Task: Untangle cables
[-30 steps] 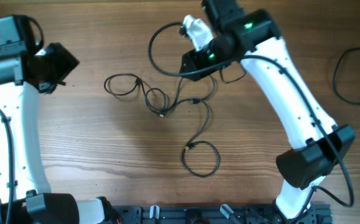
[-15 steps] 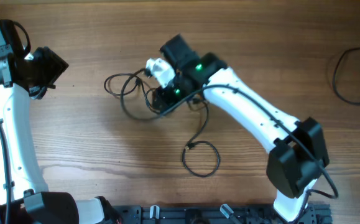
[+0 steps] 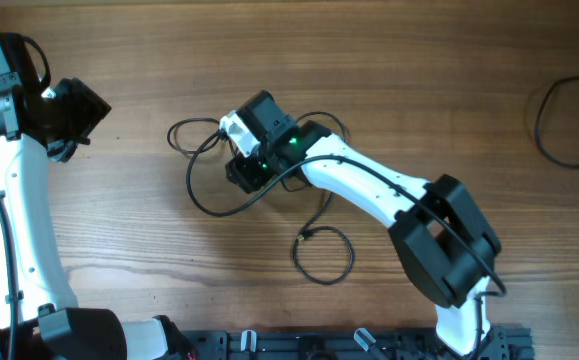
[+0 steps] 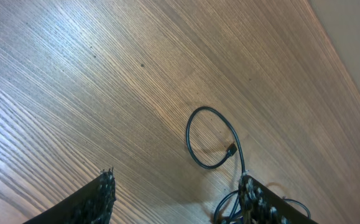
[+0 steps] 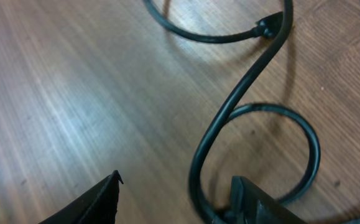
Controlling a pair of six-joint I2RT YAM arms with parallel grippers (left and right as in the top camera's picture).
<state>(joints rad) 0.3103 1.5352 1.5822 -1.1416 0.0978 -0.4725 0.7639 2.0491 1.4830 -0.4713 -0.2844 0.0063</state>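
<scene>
Thin black cables (image 3: 190, 186) lie tangled at the table's centre left, with a small loop to the left and a larger loop (image 3: 350, 262) nearer the front. My right gripper (image 3: 241, 172) hangs low over the tangle. In the right wrist view its fingers (image 5: 176, 193) are open, and a curving cable (image 5: 242, 93) with a small plug end runs between them, close against the right finger. My left gripper (image 3: 77, 108) is open and empty at the far left. In its wrist view (image 4: 178, 199) I see a cable loop (image 4: 195, 155) with a plug end, and more cable beside its right finger.
A separate black cable (image 3: 541, 130) lies curled at the far right edge of the wooden table (image 3: 119, 240). The right arm's white link (image 3: 369, 190) stretches diagonally across the middle. The arm bases stand along the front edge.
My right arm swept from the back centre down and left into the tangle, and a large cable loop came with it to the left. My left arm shifted slightly left.
</scene>
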